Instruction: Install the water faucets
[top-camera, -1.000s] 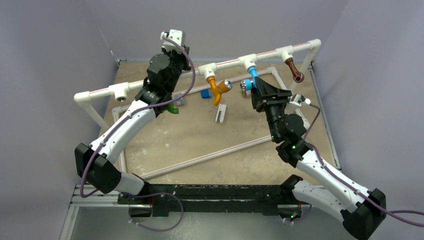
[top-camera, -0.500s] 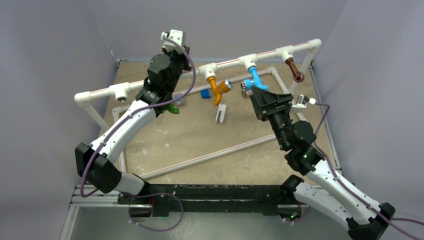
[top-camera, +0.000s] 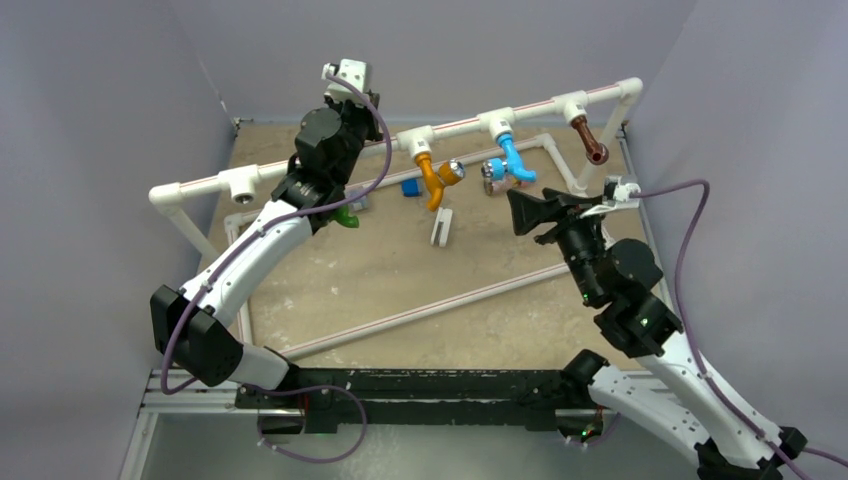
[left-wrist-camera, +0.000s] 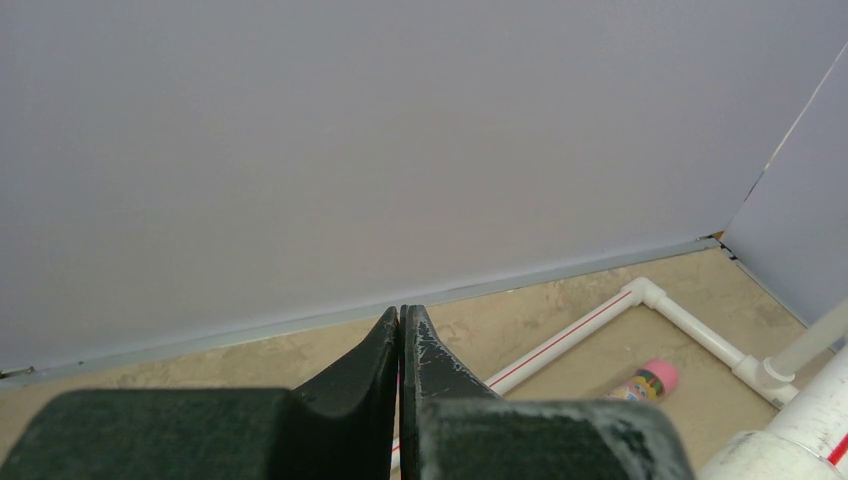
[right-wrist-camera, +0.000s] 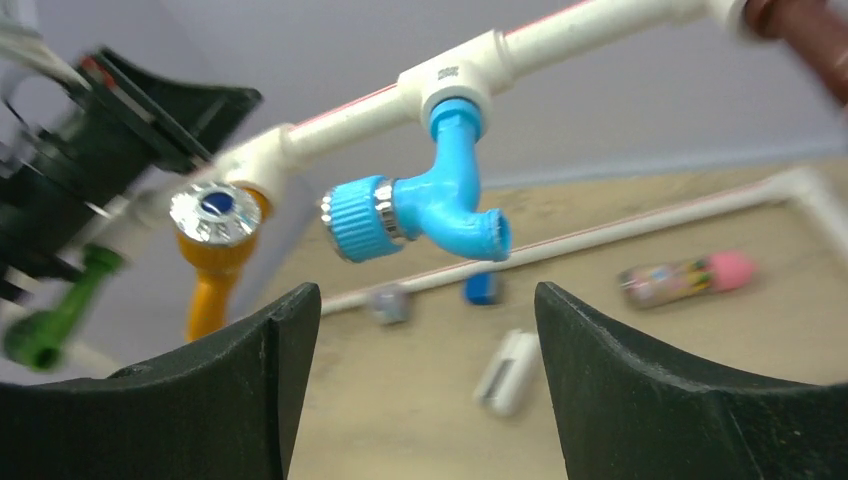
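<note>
Four faucets hang from tees on the raised white pipe (top-camera: 460, 127): green, orange (top-camera: 432, 178), blue (top-camera: 512, 160) and brown (top-camera: 590, 140). The green faucet (top-camera: 345, 216) hangs beneath my left arm, its top end hidden. My right gripper (top-camera: 518, 212) is open and empty, a little in front of and below the blue faucet (right-wrist-camera: 440, 200); its wrist view (right-wrist-camera: 425, 300) also shows the orange (right-wrist-camera: 215, 270), green (right-wrist-camera: 50, 320) and brown (right-wrist-camera: 800, 30) faucets. My left gripper (top-camera: 360, 120) is up at the pipe, shut with nothing between its jaws (left-wrist-camera: 400, 312).
An empty tee (top-camera: 243, 183) sits at the pipe's left end. On the floor lie a blue cube (top-camera: 410, 187), a white piece (top-camera: 441, 225) and a pink-capped cylinder (right-wrist-camera: 690, 278). A low white pipe frame (top-camera: 430, 310) crosses the floor. Walls close in on three sides.
My right gripper has pulled back from the blue faucet, toward the right and the near side, and now stands apart from it. The left arm has not moved.
</note>
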